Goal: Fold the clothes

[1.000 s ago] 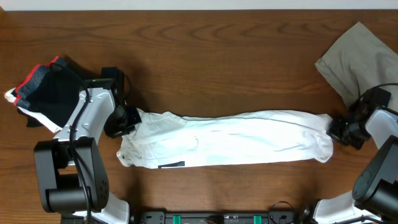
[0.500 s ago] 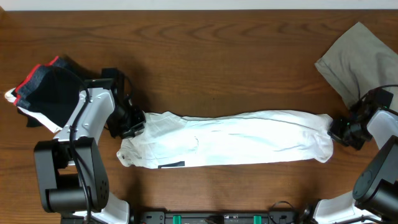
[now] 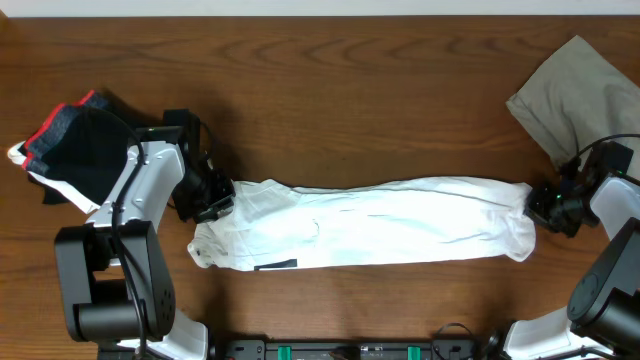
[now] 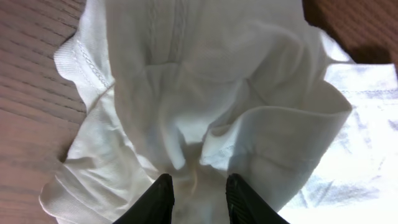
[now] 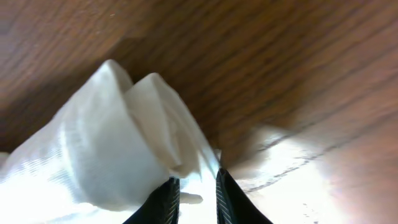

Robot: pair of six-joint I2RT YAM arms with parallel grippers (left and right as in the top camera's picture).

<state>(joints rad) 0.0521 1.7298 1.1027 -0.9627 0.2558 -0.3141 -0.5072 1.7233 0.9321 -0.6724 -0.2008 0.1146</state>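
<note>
Left gripper [image 4: 200, 190], at the bottom edge of its wrist view, has its jaws a little apart, and the bunched end of the white shirt [image 3: 380, 225] sits loosely between them. Right gripper [image 5: 193, 186] shows a narrower gap around a thin fold, and whether it pinches cannot be told. Overhead, the left gripper has shifted slightly right since a second ago, slackening that end. The shirt lies as a long flat strip across the lower middle of the table [image 3: 350, 90]. Probably the stretching is done and both ends are being released.
</note>
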